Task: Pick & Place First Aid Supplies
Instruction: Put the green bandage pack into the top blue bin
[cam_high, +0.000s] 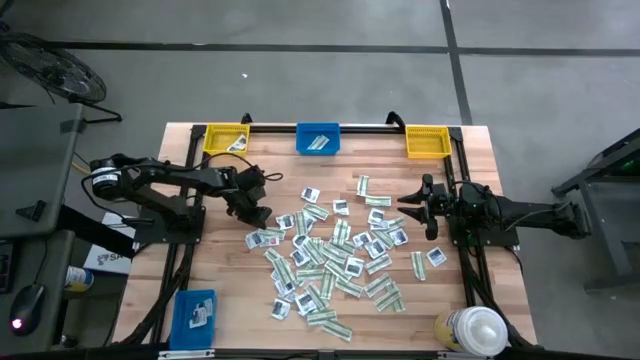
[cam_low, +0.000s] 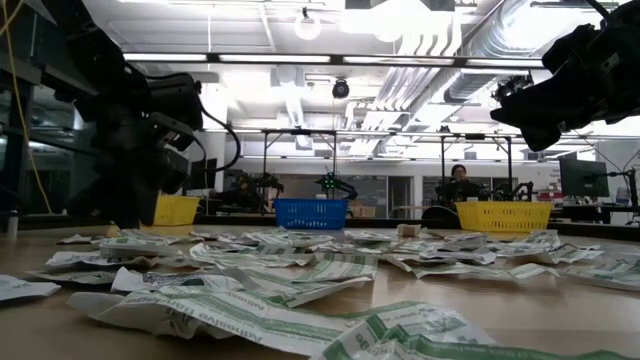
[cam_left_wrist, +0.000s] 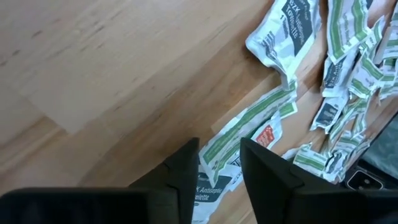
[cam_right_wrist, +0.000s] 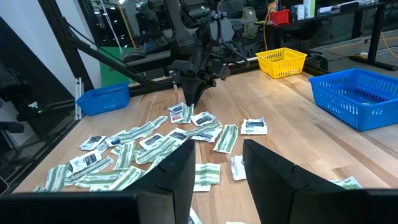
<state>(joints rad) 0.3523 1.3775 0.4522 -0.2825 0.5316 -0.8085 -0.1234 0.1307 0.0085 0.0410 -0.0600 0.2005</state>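
Barely begun: a few packets (cam_high: 320, 142) lie in the bins (cam_high: 318, 139), dozens remain scattered. Left claw (cam_high: 254, 212), jaws narrow, straddles a strip; right claw (cam_high: 408, 204) hangs empty, partly spread.

Your table: packets heaped in the middle, bins along the edges, an arm at each side.

You have the first aid supplies (cam_high: 335, 250) scattered across the table (cam_high: 230, 270) centre. Along the far edge sit three bins: one at the left (cam_high: 226, 138), one in the middle (cam_high: 318, 139), one at the right (cam_high: 427, 141). A fourth bin (cam_high: 194, 312) sits at your near-left corner, and a bottle (cam_high: 470, 330) stands at the near-right corner. The left gripper (cam_high: 255, 213) sits at the heap's left edge, right over a packet there; the right gripper (cam_high: 408, 208) hangs at the heap's right side.
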